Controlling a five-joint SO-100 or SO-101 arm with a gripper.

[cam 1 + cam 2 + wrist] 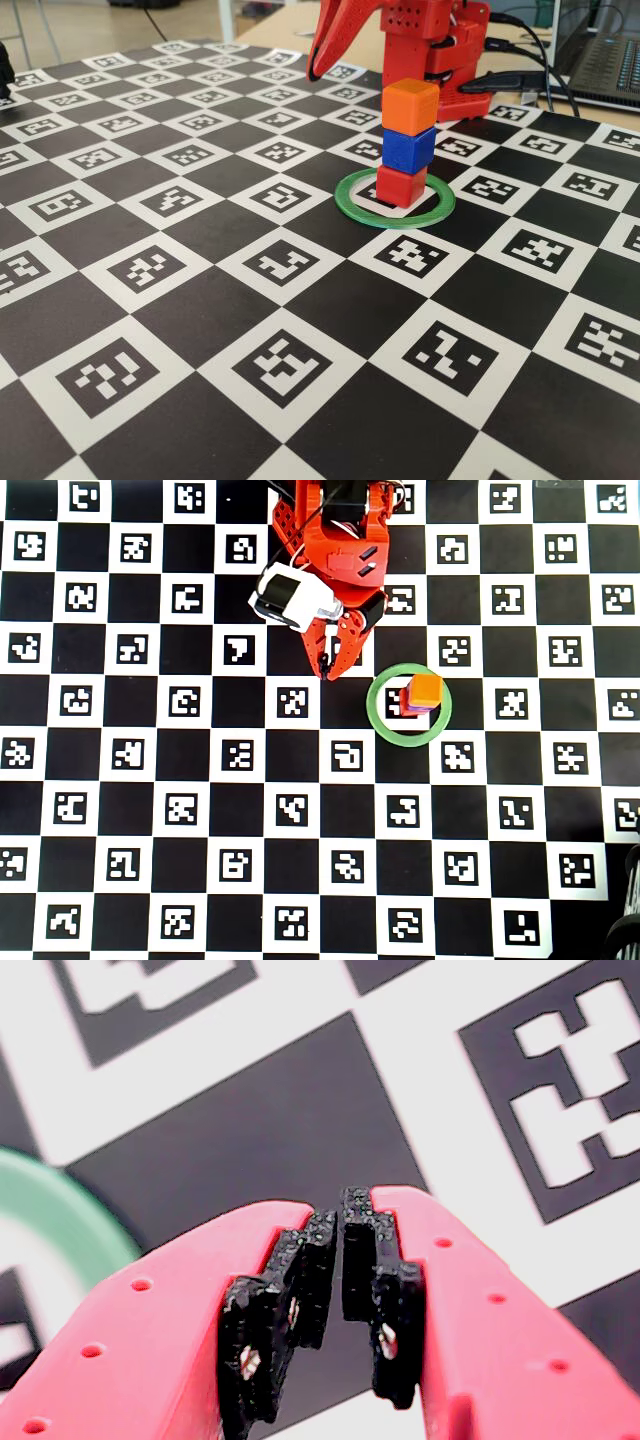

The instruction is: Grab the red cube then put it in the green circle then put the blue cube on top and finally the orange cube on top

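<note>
Three cubes stand stacked inside the green circle (395,223): the red cube (400,187) at the bottom, the blue cube (408,148) on it, the orange cube (410,103) on top. From overhead the orange cube (428,688) hides most of the stack within the green circle (372,715). My gripper (326,672) is shut and holds nothing, a short way left of the ring in the overhead view. In the fixed view the gripper (313,75) hangs above the board, behind and left of the stack. The wrist view shows the gripper (340,1210) with pads nearly touching, and the green circle (60,1210) at the left edge.
The marker checkerboard (200,300) covers most of the table. The red arm base (440,50) stands right behind the stack. A laptop (610,60) and black cables (510,85) lie at the back right. A white camera (295,595) rides on the wrist.
</note>
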